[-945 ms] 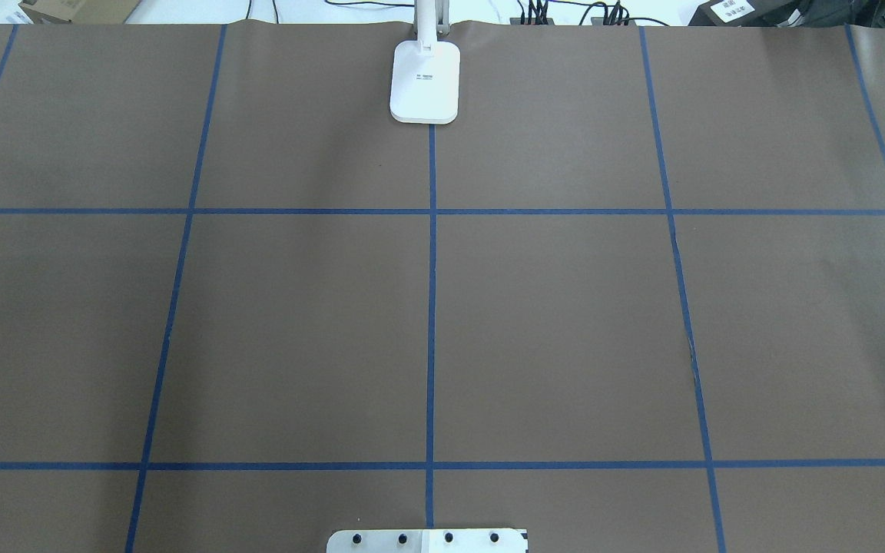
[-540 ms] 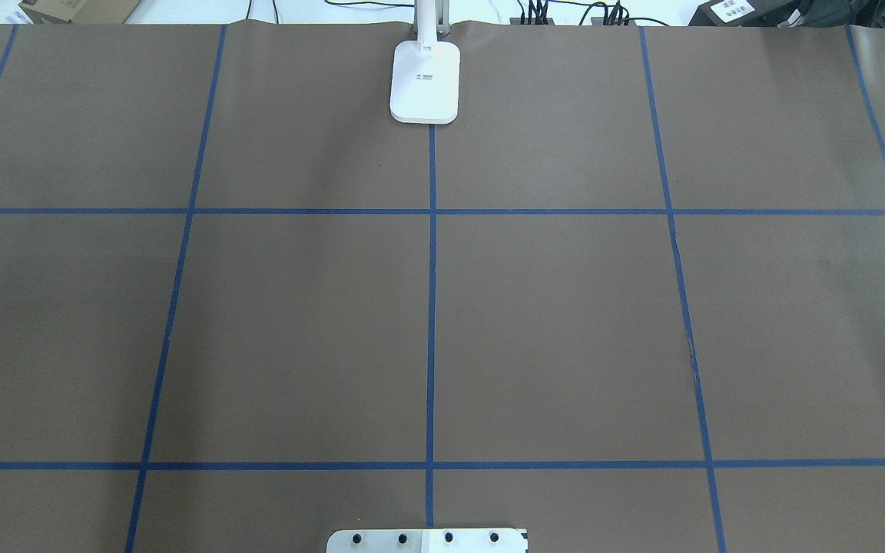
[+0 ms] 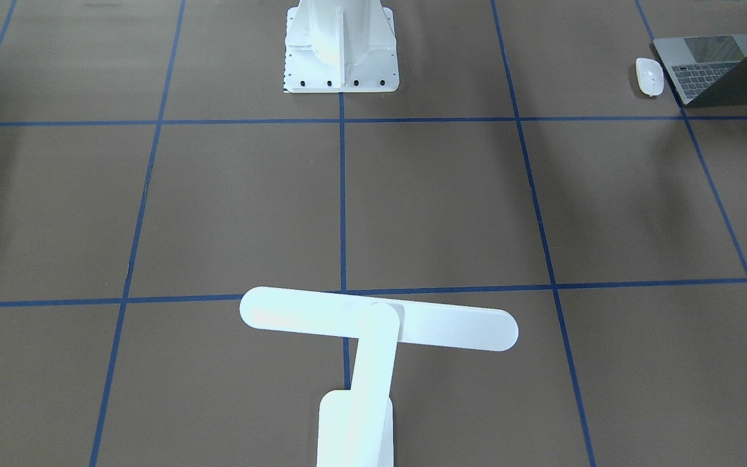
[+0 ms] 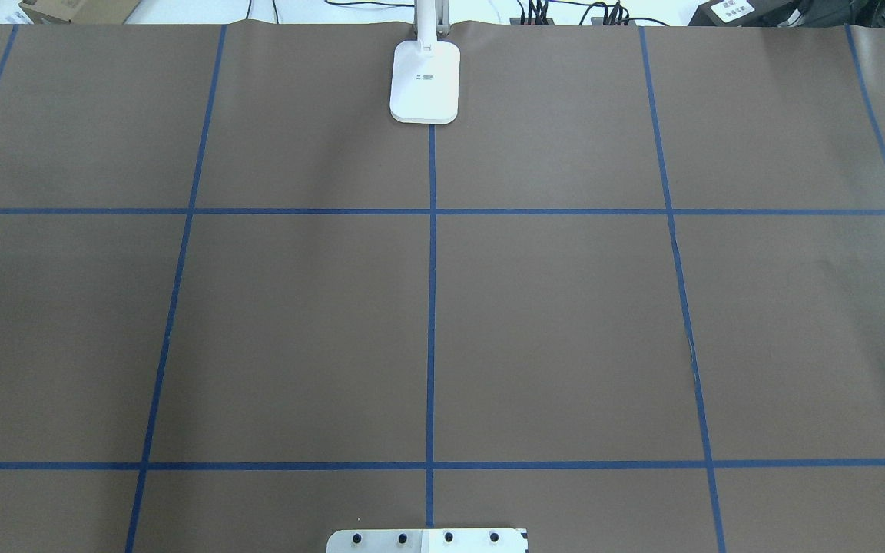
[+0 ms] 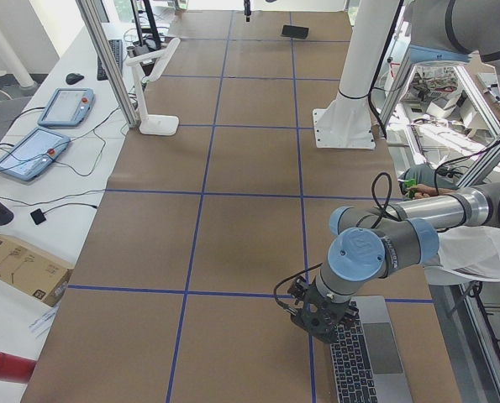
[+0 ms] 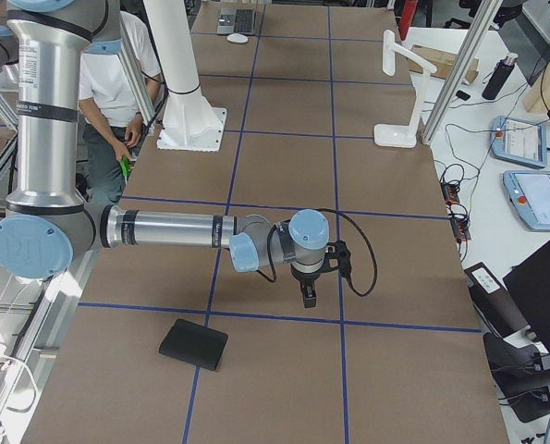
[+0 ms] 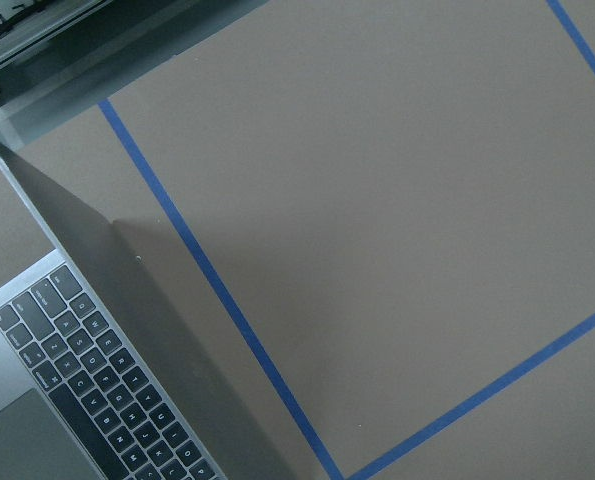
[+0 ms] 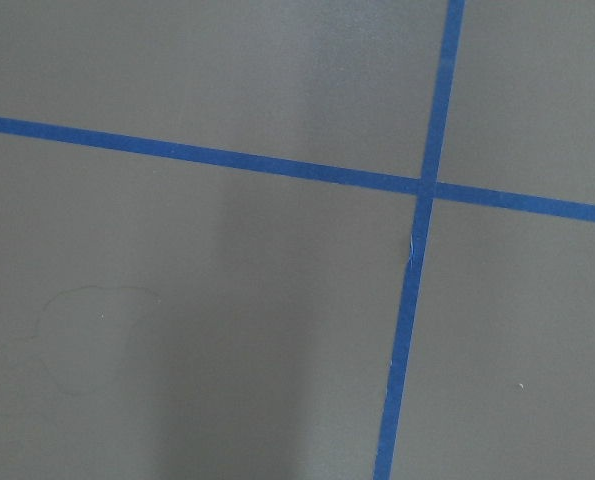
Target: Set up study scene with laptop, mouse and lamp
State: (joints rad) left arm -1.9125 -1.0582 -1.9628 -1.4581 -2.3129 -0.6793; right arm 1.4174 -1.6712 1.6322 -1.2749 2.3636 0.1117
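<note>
The laptop [image 5: 363, 361] sits open at the robot's left end of the table [image 4: 565, 307]. Its long edge runs along the table's length, with the trackpad toward the robot's side and the lid raised on the operators' side. The left gripper [image 5: 320, 323] hangs high above it, pointing down on the lid side of the keyboard, so the keys lie well below the fingers, toward the robot. The left wrist view agrees: the lid's edge slants past with the keys below it. The fingers are clear of the lid, but I can't tell how wide they stand, since no fingertip shows up close.

The mouse [image 3: 650, 76] lies just beside the laptop's short edge, on the side nearer the table's middle. The lamp [image 3: 379, 324] stands well apart from those fingers at the middle of the operators' edge, its bar head lying along the table. The right gripper [image 6: 309, 298] is far off toward the other end over bare table, near a black pad [image 6: 193, 344]. I can't make out its opening either.

I'd say the left arm is the one for the laptop. It would need to pinch across the thin lid or base, not along that long edge.
</note>
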